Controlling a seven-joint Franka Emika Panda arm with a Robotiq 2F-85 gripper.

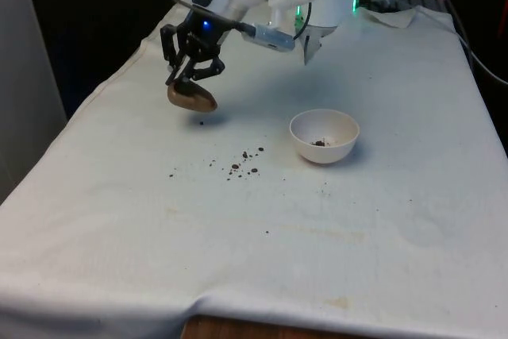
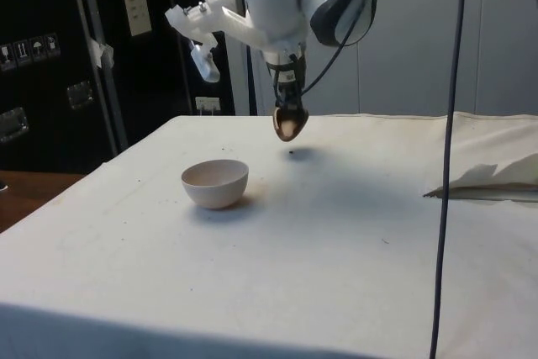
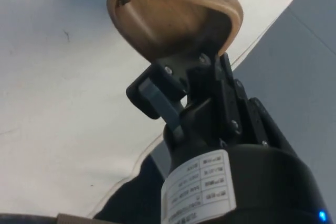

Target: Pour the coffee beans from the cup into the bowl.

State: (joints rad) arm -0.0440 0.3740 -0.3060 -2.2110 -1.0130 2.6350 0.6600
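A small brown wooden cup (image 1: 192,98) hangs tipped on its side a little above the cloth, at the front view's left. My black gripper (image 1: 190,77) is shut on its rim. The cup (image 2: 287,126) is also in the side view, held above the table behind the bowl. From the wrist, the cup (image 3: 170,19) looks hollow and I see a dark bean or so still inside, near the lip. The white bowl (image 1: 325,136) stands upright at the table's middle with a few dark beans on its bottom; it sits well to the right of the cup. The bowl (image 2: 215,182) is nearer the side camera.
Several spilled coffee beans (image 1: 244,163) lie scattered on the white cloth between the cup and the bowl, and one lies under the cup. A black cable (image 2: 447,157) hangs down at the right of the side view. The cloth is rumpled at the far corner (image 2: 492,181).
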